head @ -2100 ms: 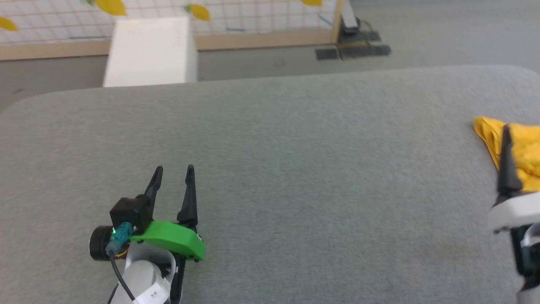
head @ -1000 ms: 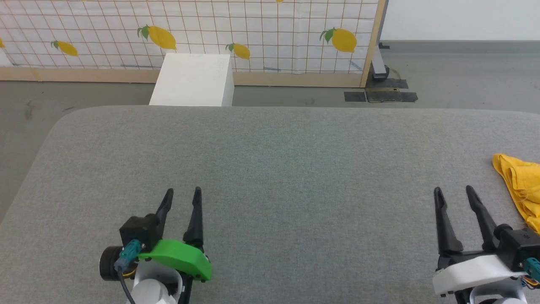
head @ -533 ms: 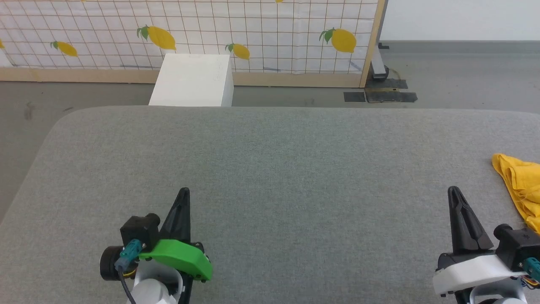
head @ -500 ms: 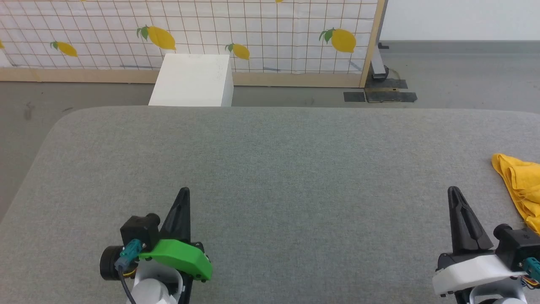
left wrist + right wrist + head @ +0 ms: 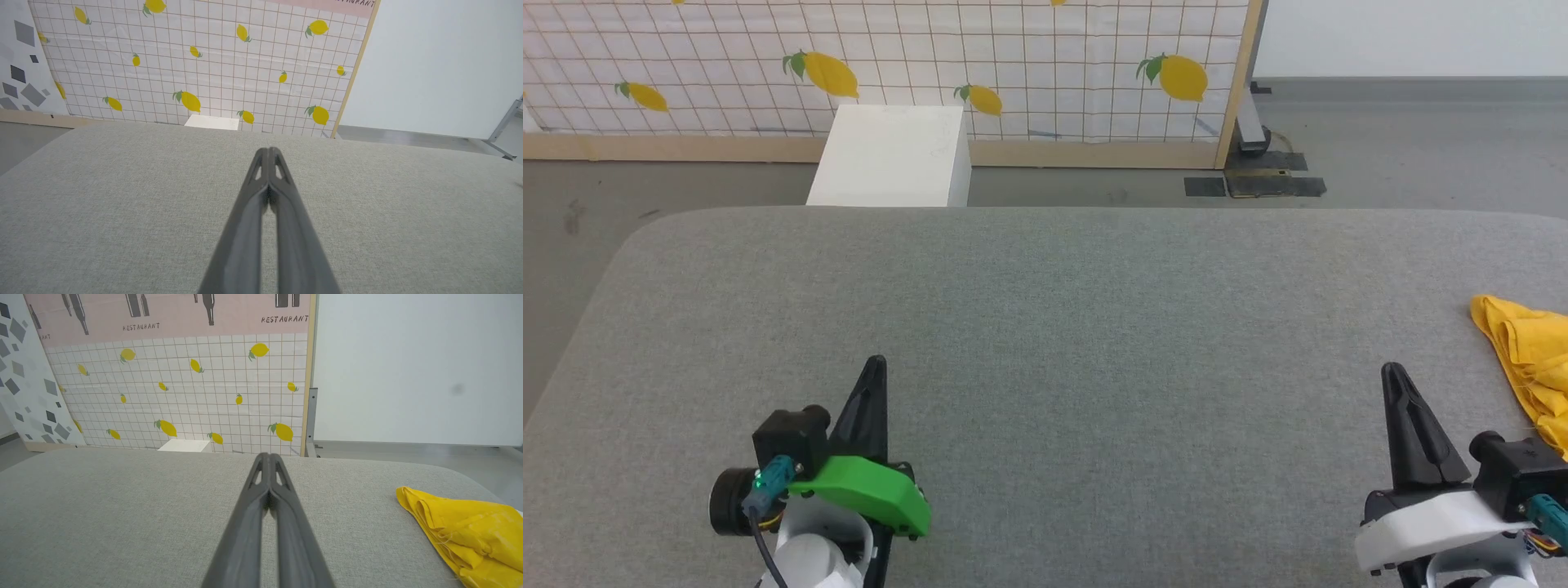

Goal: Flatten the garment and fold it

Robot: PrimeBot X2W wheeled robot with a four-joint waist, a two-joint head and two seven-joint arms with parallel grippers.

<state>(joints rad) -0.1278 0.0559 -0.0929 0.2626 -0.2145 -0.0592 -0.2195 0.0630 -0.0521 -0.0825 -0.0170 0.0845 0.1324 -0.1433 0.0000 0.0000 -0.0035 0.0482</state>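
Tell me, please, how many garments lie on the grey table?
1: a yellow garment, crumpled at the right edge of the table, right of the right gripper. It runs off the head view, so more may be hidden.

- Surface (image 5: 1045,310) spans the whole foreground, with the floor (image 5: 1421,147) behind its far edge.
- Left fingers (image 5: 872,384) are over the surface's near left part, pointing at the far edge.
- Right fingers (image 5: 1396,392) are over the near right part, pointing the same way, well apart from the left ones.
- Garment (image 5: 1531,351) lies on the surface at its right side, just right of the right fingers and apart from them.
- Box (image 5: 890,155) is on the floor behind the far edge, left of centre.
- Screen (image 5: 1013,49) stands upright behind the box, across the back left and middle.
- Wall (image 5: 1405,37) is at the back, right of the screen.
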